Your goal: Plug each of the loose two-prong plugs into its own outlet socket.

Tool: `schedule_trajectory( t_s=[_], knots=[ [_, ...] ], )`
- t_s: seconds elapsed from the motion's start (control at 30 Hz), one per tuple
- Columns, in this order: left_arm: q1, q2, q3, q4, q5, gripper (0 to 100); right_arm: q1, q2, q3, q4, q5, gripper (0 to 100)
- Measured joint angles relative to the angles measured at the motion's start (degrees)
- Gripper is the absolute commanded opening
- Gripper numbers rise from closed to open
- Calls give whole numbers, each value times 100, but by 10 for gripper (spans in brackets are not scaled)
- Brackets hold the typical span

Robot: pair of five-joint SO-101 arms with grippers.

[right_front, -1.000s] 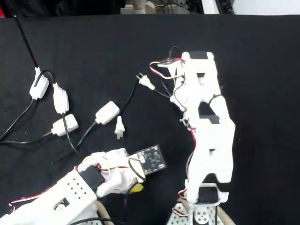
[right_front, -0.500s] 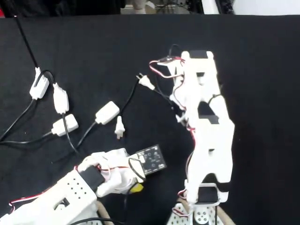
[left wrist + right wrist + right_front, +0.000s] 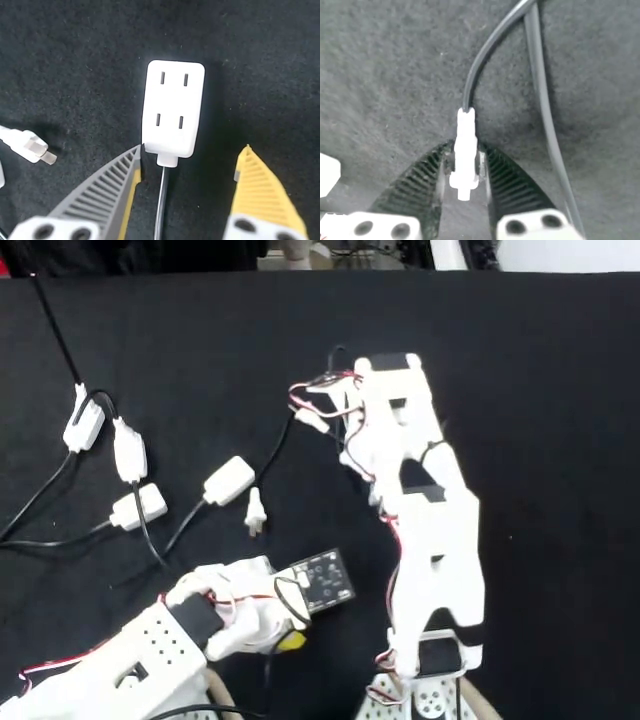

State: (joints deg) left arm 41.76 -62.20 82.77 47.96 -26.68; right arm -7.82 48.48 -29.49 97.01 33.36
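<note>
My right gripper (image 3: 465, 150) is shut on a white two-prong plug (image 3: 465, 127) whose black cord runs away over the cloth. From above, that plug (image 3: 311, 421) sits at the tip of the right arm (image 3: 420, 510), mid-table. A white two-socket outlet block (image 3: 173, 107) lies flat ahead of my open left gripper (image 3: 193, 148), its cord running back between the fingers. A second loose plug (image 3: 30, 149) lies beside it; from above this plug (image 3: 254, 512) rests just right of that block (image 3: 229, 480).
Three more white outlet blocks or adapters (image 3: 83, 422), (image 3: 128, 450), (image 3: 138, 507) lie at the left with black cords trailing off the table's left edge. The left arm (image 3: 150, 650) fills the front left corner. Black cloth (image 3: 540, 390) covers the table.
The right arm has swung to the left, and the plug at its tip has turned slightly. The left arm, the outlet blocks and the other plug have stayed put.
</note>
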Motion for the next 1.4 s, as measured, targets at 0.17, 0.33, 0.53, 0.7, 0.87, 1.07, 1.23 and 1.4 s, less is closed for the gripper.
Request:
schedule_trajectory(
  t_s=[0.17, 0.33, 0.53, 0.7, 0.87, 1.07, 1.23, 1.4],
  knots=[
    [0, 0, 0, 0, 0, 297, 0, 18, -97, 97, 0, 12],
    [0, 0, 0, 0, 0, 296, -9, 26, -202, 185, -70, 12],
    [0, 0, 0, 0, 0, 296, 79, -853, 536, 185, -176, 12],
    [0, 0, 0, 0, 35, 296, 53, -2312, 1741, 185, -176, 12],
    [-440, 0, -281, 9, 466, 296, 62, -4264, 3191, 9, -176, 12],
    [-1196, 0, -659, 9, 1495, 296, 35, -6743, 5222, -651, -290, 12],
    [-1468, 0, -677, -554, 2356, 296, -932, -8413, 6268, -870, -1240, 12],
    [-1688, 0, -677, -993, 2769, 298, -2198, -9345, 6453, -1020, -1723, 11]
  ],
)
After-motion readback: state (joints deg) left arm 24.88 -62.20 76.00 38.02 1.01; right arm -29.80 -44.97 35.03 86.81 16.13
